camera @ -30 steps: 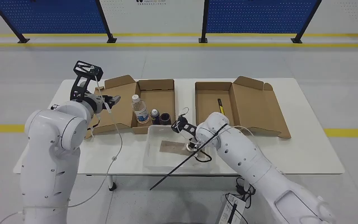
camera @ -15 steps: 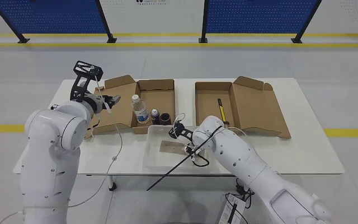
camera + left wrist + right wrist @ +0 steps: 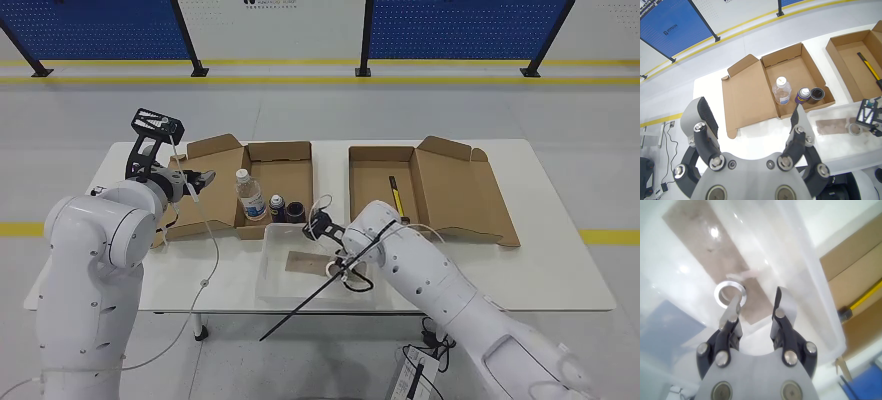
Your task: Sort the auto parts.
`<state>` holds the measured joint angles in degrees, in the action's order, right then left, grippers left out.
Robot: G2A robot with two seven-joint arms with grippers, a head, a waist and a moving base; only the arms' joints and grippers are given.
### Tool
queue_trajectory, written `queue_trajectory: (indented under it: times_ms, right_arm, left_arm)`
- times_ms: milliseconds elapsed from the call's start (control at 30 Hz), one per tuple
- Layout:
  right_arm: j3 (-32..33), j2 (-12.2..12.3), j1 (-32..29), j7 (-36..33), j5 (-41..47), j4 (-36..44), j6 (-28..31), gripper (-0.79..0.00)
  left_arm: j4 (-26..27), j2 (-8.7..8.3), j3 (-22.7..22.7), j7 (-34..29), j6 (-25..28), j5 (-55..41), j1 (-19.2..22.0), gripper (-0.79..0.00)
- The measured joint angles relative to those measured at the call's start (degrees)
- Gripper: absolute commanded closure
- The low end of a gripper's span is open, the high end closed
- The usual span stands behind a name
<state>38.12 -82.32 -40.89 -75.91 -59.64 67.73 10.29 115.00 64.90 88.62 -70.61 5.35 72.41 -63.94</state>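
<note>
A silver tape roll (image 3: 717, 294) lies in the clear plastic bin (image 3: 270, 290) at the table's front. My right gripper (image 3: 757, 298) hangs open just above it. One of its fingers (image 3: 732, 308) crosses the roll's rim, and the other stands apart from the roll. In the left wrist view the same roll (image 3: 854, 129) sits under the right gripper (image 3: 869, 113). My left gripper (image 3: 750, 106) is open and holds nothing, high over the table's left end, short of the left cardboard box (image 3: 745, 89).
The left box holds a clear bottle (image 3: 781, 91), a purple spray can (image 3: 803, 94) and a black can (image 3: 817, 95). The right box (image 3: 375, 200) holds a yellow-handled hammer (image 3: 396, 195). A brown sheet (image 3: 310, 263) lies on the bin's floor.
My right gripper dipped toward the bin's front, then came back a little toward the boxes. The left arm has not moved.
</note>
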Motion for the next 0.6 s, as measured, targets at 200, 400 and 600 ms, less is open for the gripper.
queue_trajectory:
  times_ms: [200, 400, 600]
  right_arm:
    - [-0.2, -0.3, 0.1, -0.4, 0.2, -1.2, 0.8, -0.363]
    - [-0.7, -0.8, 0.2, -0.2, 0.9, -2.0, 1.0, -0.360]
    - [-1.1, -1.2, 0.2, 0.3, 1.3, -2.9, 1.4, -0.351]
  left_arm:
    - [0.0, 0.00, 0.0, 0.0, 0.0, 0.0, 0.0, -0.785]
    - [0.0, 0.00, 0.0, 0.0, 0.0, 0.0, 0.0, -0.785]
    - [0.0, 0.00, 0.0, 0.0, 0.0, 0.0, 0.0, -0.785]
